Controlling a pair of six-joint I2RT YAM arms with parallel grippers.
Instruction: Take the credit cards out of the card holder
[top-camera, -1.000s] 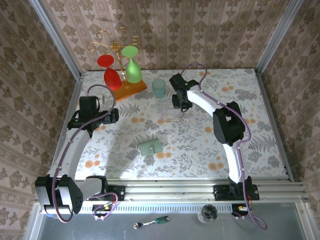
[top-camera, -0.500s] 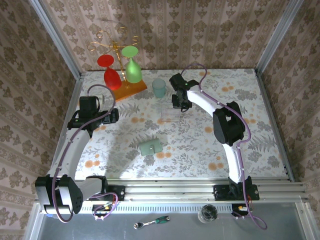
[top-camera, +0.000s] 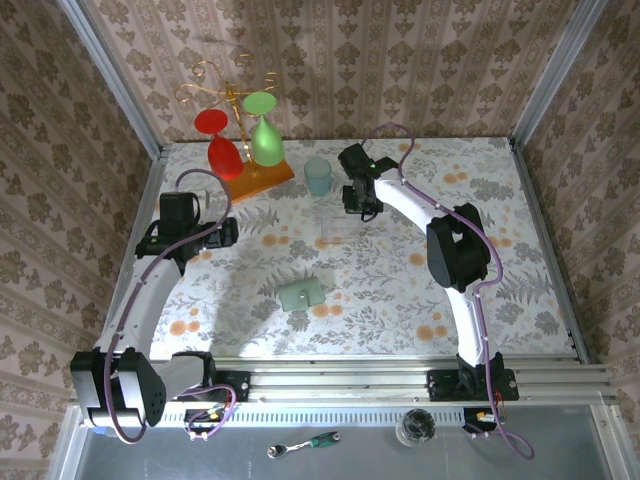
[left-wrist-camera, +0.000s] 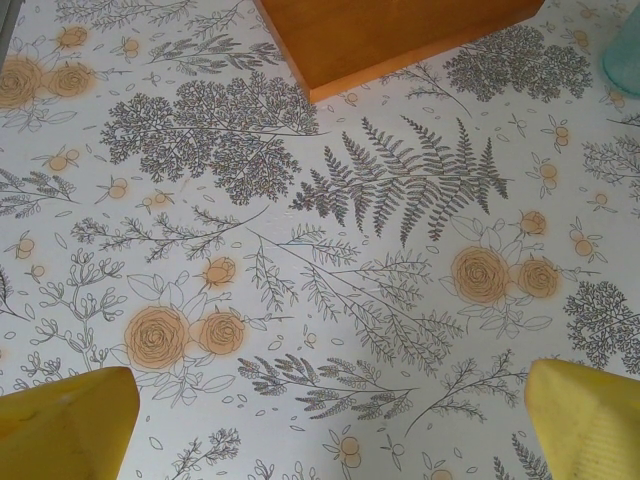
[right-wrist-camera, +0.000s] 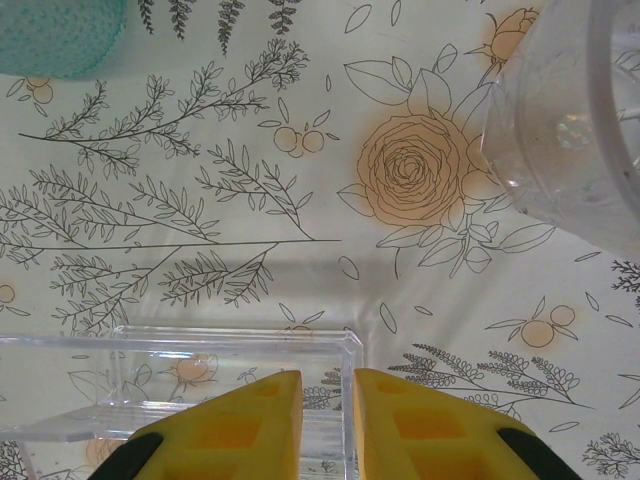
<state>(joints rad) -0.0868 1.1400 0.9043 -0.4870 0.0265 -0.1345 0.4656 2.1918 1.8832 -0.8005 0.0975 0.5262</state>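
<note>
Shows card holder (top-camera: 300, 294) on counter (top-camera: 500, 260), left hand (left-wrist-camera: 330, 395) spread wide to its left, right hand (right-wrist-camera: 327, 385) nearly pressed together beyond it at clear box (right-wrist-camera: 180, 370); cannot tell whether pinching.

Left pincer (left-wrist-camera: 330, 425) spread wide, left arm bent, right arm stretched forward, right pincer (right-wrist-camera: 327, 388) narrowed to a slit.

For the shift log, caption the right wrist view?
Right gripper, jaws nearly closed, at the end of a clear plastic box on the floral table; teal cup and clear round container beyond.
</note>
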